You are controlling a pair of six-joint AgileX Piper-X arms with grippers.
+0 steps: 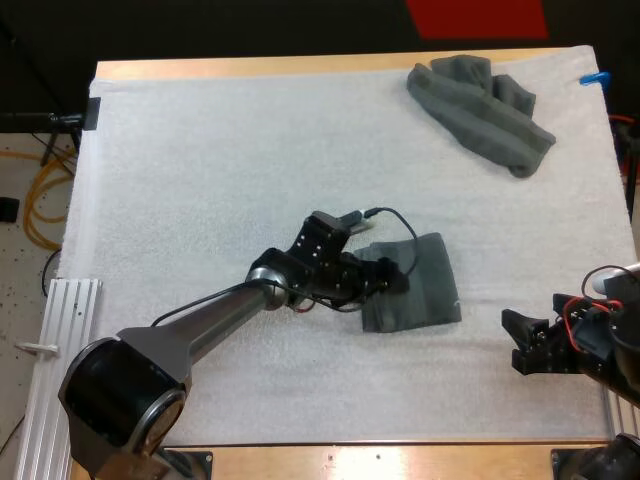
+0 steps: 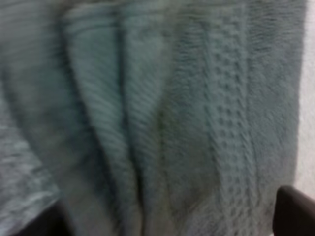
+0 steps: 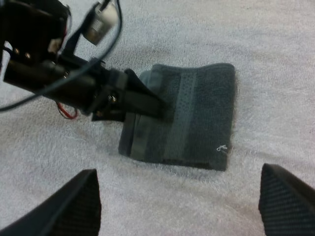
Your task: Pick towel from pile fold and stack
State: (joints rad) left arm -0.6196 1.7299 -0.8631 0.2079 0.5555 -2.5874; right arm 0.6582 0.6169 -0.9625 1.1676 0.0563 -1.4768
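Right arm (image 1: pixel 600 335): comes in at the near right corner of the white mat (image 1: pixel 220 170), well apart from both towels.
Right jaws: wide apart and clear of any thing, pointing across bare mat toward the folded towel (image 3: pixel 197 113).
Left arm (image 1: pixel 200 335): reaches from the near left corner out to the middle of the mat.
Left jaws: wide apart, set low on the folded towel's left edge, with the cloth spread between them and close under the wrist camera; one black jaw lies on top of the towel's upper layer.
Folded towel (image 1: pixel 425 290): dark grey-green, a flat rectangle lying on the mat right of centre; a dotted woven band (image 2: pixel 231 123) runs along its length among plain ribs.
Marking (image 3: pixel 222 147): a small white squiggle near one corner of the folded towel, too small to read as lettering.
Crumpled towel (image 1: pixel 485 110): same dark grey-green, heaped loosely at the mat's far right, well apart from the folded one and from both arms.
Desk (image 1: pixel 300 66): wooden, its edge visible beyond the mat's far side.
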